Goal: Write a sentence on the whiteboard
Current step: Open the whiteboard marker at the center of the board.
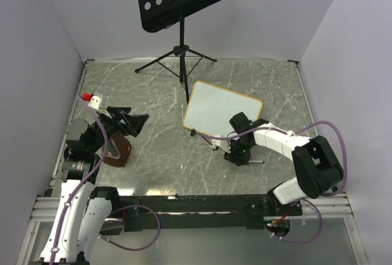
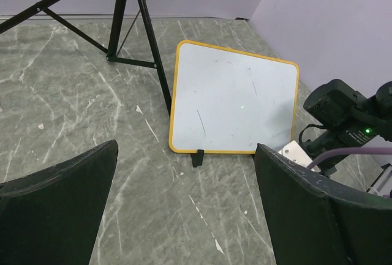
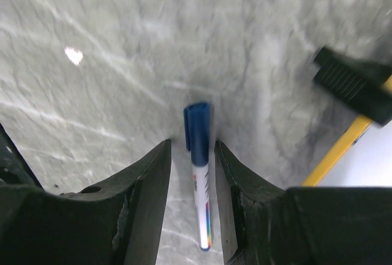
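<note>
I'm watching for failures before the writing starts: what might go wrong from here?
The marker lies flat on the table inside the open right gripper; closing could roll or skew it. Its blue cap looks on, so it cannot write yet. The whiteboard stands tilted on small feet; pen pressure might tip or slide it.

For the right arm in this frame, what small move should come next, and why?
Probably close the right gripper on the marker. The capped marker lies flat on the table between the open jaws, with a gap on each side, and the whiteboard bears no words yet.
</note>
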Robot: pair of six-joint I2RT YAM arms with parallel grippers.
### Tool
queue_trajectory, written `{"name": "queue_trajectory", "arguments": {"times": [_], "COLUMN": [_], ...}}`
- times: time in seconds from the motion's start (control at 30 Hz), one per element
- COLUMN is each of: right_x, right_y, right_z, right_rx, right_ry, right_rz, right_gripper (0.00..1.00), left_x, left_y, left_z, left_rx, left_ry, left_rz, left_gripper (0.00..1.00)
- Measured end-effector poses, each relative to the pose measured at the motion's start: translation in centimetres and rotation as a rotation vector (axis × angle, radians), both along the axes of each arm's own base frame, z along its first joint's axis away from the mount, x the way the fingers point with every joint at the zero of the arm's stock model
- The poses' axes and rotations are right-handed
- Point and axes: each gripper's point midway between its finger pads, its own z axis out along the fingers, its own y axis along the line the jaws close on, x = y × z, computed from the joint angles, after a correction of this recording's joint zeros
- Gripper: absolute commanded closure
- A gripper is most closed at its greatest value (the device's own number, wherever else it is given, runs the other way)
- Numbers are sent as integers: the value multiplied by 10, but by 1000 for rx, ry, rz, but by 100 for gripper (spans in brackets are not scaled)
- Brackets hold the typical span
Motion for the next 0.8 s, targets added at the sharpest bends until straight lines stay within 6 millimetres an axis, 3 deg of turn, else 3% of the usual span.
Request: {"name": "queue_trajectory", "arguments": {"times": [0.13, 0.23, 0.37, 0.67, 0.8], "right_x": [4, 4, 2, -18, -21], "right_y": [8, 10, 16, 31, 46], "right_z": [1, 1, 1, 4, 25], "right_rx": [13, 13, 22, 81, 153], "right_ry": [20, 22, 29, 136, 192], "right_rz": [-26, -33, -28, -61, -113], "right_gripper": [63, 75, 100, 100, 100], "left_x": [0, 0, -1, -9, -18], "left_y": [0, 0, 0, -14, -34], "left_z": [0, 1, 1, -1, -5], "left_rx": [0, 0, 0, -56, -146], "left_ry": [-2, -2, -3, 14, 77], "left_rz": [0, 0, -1, -86, -184], "left_gripper": [3, 3, 3, 1, 3]}}
